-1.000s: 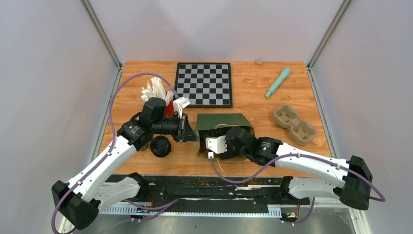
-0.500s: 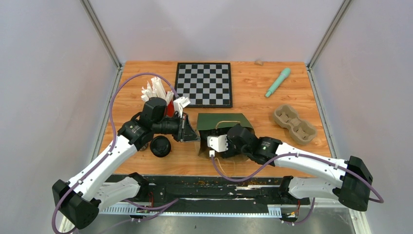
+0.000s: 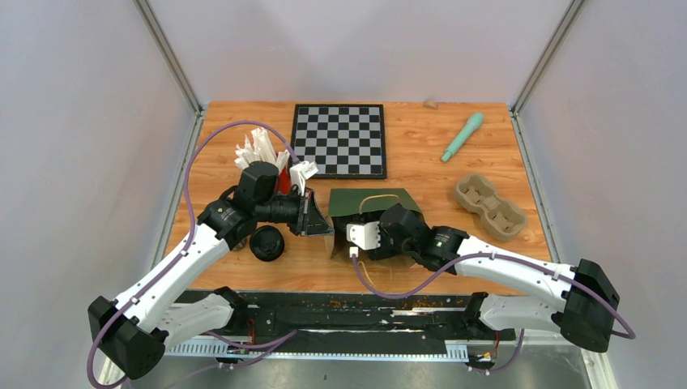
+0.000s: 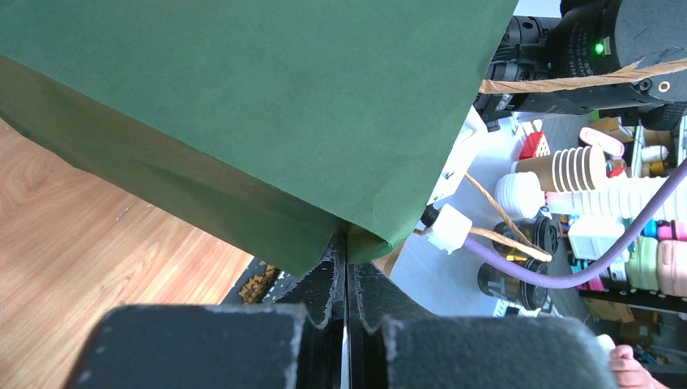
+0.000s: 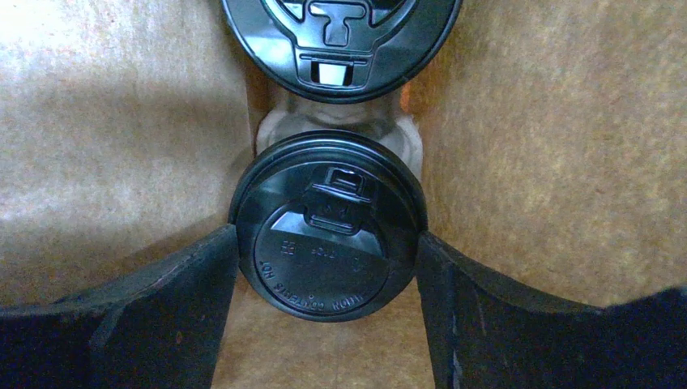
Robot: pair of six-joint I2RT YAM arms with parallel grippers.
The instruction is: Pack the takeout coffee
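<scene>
The wooden table (image 3: 405, 154) is carrying everything in view. A black-and-white checkerboard (image 3: 339, 139) is lying flat at the far middle. A teal wand-shaped tool (image 3: 462, 136) is lying at a slant to its right, and a small beige scrap (image 3: 431, 104) is sitting at the far edge. A moulded pulp cup carrier (image 3: 489, 204) is resting near the right edge. A green paper bag (image 3: 369, 201) is sitting at the near middle. A red cup of white wrapped straws (image 3: 263, 154) is standing on the left, and a black-lidded coffee cup (image 3: 266, 242) is standing nearer, apart from the bag.
</scene>
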